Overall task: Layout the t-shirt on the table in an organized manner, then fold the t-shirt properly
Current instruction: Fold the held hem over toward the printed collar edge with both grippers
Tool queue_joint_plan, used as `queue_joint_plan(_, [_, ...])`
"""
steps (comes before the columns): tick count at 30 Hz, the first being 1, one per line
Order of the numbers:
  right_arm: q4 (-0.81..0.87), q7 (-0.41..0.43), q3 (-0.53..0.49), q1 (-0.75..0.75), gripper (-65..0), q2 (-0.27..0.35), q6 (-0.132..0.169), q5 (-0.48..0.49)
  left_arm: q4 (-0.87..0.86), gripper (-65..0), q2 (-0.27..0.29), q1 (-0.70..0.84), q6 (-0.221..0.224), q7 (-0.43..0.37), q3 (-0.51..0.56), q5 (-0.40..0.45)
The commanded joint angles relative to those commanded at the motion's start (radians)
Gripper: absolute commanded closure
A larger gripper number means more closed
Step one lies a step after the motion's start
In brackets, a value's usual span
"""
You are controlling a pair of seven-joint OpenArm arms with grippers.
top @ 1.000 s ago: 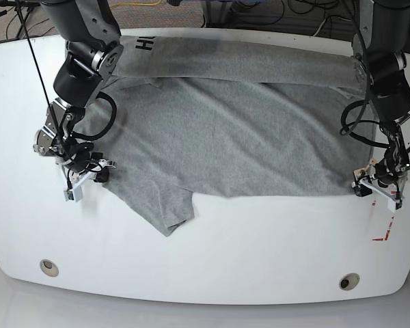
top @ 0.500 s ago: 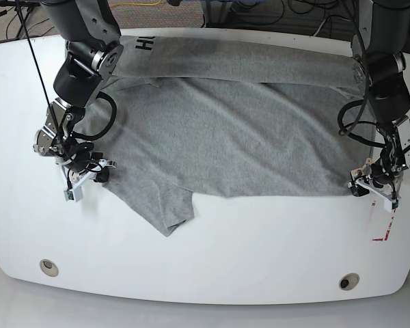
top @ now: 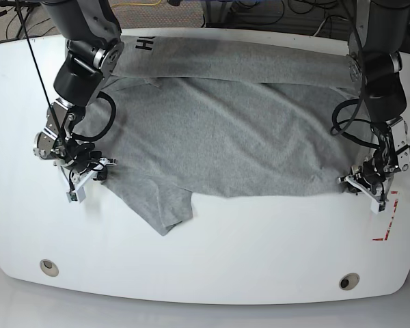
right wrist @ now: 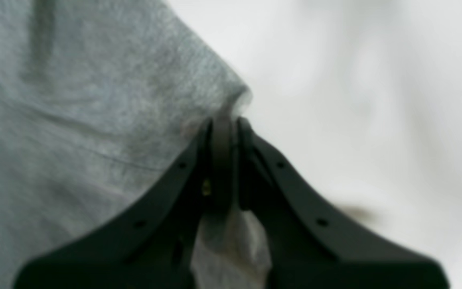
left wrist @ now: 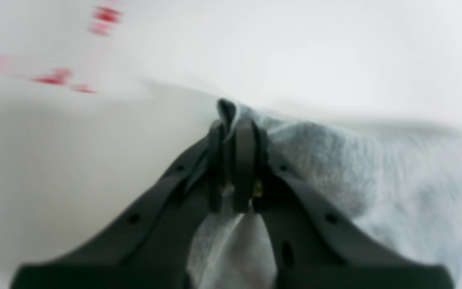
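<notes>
The grey t-shirt [top: 225, 130] lies spread across the white table [top: 260, 253], with black lettering at its far left edge and a sleeve pointing toward the front. At the base view's right, my left gripper [top: 362, 186] is shut on the shirt's near right corner. The left wrist view shows grey cloth [left wrist: 335, 168] pinched between the black fingers [left wrist: 244, 160] of the left gripper [left wrist: 231, 128]. At the base view's left, my right gripper [top: 89, 179] is shut on the shirt's left edge. Fabric [right wrist: 94, 120] bunches at the closed tips of the right gripper [right wrist: 227, 124].
A red-and-white mark [top: 388, 222] lies just right of my left gripper. Two grommet holes [top: 49, 266] [top: 348, 281] sit near the table's front edge. Cables lie on the floor beyond the far edge.
My left gripper has drawn inward to the left and away from the red mark, carrying the shirt corner with it. My right gripper has stayed almost where it was.
</notes>
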Motion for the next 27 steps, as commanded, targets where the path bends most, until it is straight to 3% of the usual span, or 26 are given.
queue_joint_plan(9, [0.233,-0.091,-0.021,-0.052,0.0,-0.008,0.000,0.000,0.141,-1.0,0.023,0.002,-0.072,0.149,-0.031,0.000])
queue_joint_plan(17, [0.413,-0.164,-0.020,-0.123,0.0,-0.005,0.000,0.002,0.302,-1.1,0.035,0.054,-0.077,0.259,-0.115,0.000])
queue_joint_plan(27, [0.615,-0.261,-0.018,-0.229,0.0,-0.008,0.000,0.006,0.509,-1.1,0.035,0.180,-0.138,0.322,-0.115,0.000])
